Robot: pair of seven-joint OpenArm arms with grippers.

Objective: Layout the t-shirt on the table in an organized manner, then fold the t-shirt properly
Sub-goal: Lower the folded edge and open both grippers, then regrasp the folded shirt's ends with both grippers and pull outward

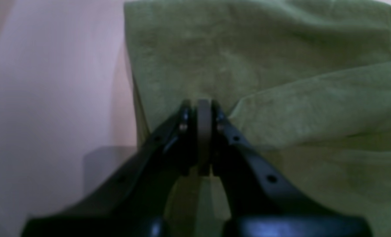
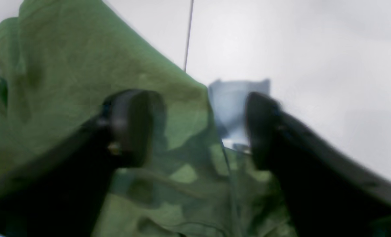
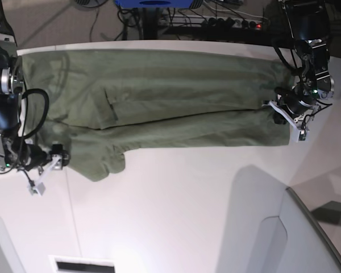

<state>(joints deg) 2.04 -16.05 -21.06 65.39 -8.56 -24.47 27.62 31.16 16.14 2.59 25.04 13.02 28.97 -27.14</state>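
White and matte, the surface point(image 3: 176, 216) fills most of the base view, with cables and a dark floor beyond its far edge. We see the t-shirt point(image 3: 159, 102) stretched along that far side, its long axis running left to right between our two arms.

At the left of the base view, the right gripper point(image 3: 55, 156) sits at the shirt's end; in its wrist view the jaws stand spread, cloth lying between and under them, nothing pinched. We judge this arm is about to take hold or has just let go; we cannot tell which.

Across the middle, the olive-green cloth looks doubled lengthwise, with a long crease, soft wrinkles, and a loose lobe sagging toward us near the left end.

At the right, the left gripper point(image 3: 285, 108) has its jaws pressed together on a fold of the shirt's edge, fabric spreading away ahead of them. The right arm sits closer than the left, one at each end.
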